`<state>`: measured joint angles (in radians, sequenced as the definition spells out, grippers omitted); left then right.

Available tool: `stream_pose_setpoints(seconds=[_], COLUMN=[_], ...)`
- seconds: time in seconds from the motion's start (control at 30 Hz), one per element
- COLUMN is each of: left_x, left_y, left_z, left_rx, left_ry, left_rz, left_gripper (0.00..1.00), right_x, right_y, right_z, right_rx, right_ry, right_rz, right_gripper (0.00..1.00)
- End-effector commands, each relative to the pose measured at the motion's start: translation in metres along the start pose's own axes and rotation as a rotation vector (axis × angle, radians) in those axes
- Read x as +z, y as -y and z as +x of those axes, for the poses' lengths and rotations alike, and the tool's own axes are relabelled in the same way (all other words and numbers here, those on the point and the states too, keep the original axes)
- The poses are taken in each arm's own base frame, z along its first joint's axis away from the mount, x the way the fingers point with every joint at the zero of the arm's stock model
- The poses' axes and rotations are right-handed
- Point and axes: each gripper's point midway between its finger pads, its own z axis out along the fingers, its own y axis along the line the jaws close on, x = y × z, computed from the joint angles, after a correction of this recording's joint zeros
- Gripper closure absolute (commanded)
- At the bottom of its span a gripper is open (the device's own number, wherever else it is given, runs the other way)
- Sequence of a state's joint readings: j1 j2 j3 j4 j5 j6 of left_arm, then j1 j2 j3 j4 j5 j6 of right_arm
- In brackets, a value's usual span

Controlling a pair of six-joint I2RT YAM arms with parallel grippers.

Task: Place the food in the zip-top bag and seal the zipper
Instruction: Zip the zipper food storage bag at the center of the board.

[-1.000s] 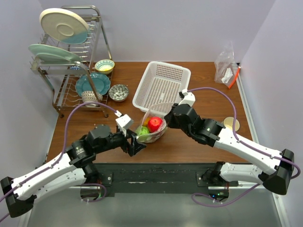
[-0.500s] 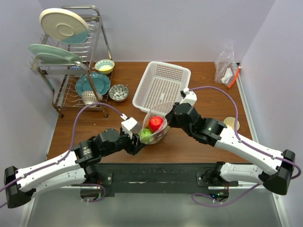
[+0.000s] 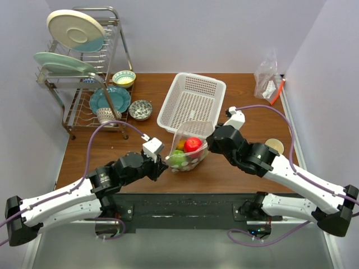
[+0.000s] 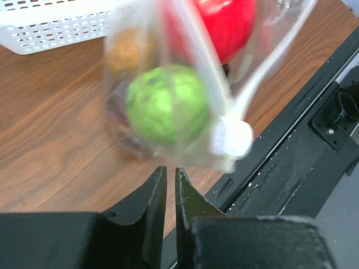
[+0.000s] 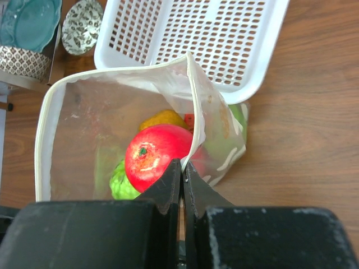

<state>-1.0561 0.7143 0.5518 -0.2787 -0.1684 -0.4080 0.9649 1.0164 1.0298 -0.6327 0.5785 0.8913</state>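
The zip-top bag (image 3: 188,150) stands on the table in front of the white basket, mouth up and open. The food inside it includes a red apple (image 5: 157,157), a green ball (image 4: 165,103) and an orange piece (image 5: 162,119). The pale zipper (image 5: 112,75) runs round the open mouth. My right gripper (image 5: 183,162) is shut on the near rim of the bag, right beside the apple. My left gripper (image 4: 170,168) sits at the bag's lower left corner. Its jaws are closed to a thin slit, with no plastic seen between them.
A white basket (image 3: 190,103) lies behind the bag. A dish rack (image 3: 84,73) with plates and bowls fills the back left. Another clear bag (image 3: 268,78) with a red-orange strip leans in the back right corner. A tan disc (image 3: 275,147) lies by the right arm.
The left jaws have closed from wide to a slit at the bag's corner. The right gripper has drawn the bag rim a little to the right.
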Motion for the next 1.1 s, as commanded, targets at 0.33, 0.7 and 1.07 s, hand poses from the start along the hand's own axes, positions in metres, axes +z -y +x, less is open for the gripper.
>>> stream_pose_setpoints(seconds=[0.33, 0.7, 1.07], left_x=[-0.003, 0.002, 0.018], left_y=[0.025, 0.023, 0.032], left_z=[-0.029, -0.014, -0.021], left_rx=[-0.002, 0.06, 0.207], left_ry=[0.109, 0.279, 0.337], left_rz=[0.122, 0.205, 0.231], left_gripper=[0.38, 0.41, 0.45], right_x=[-0.012, -0.01, -0.005], right_y=[0.025, 0.021, 0.013], right_z=[-0.009, -0.01, -0.006], right_rx=[0.03, 0.023, 0.018], right_ry=[0.058, 0.058, 0.034], right_rz=[0.056, 0.056, 0.047], right_gripper=[1.0, 1.0, 1.0])
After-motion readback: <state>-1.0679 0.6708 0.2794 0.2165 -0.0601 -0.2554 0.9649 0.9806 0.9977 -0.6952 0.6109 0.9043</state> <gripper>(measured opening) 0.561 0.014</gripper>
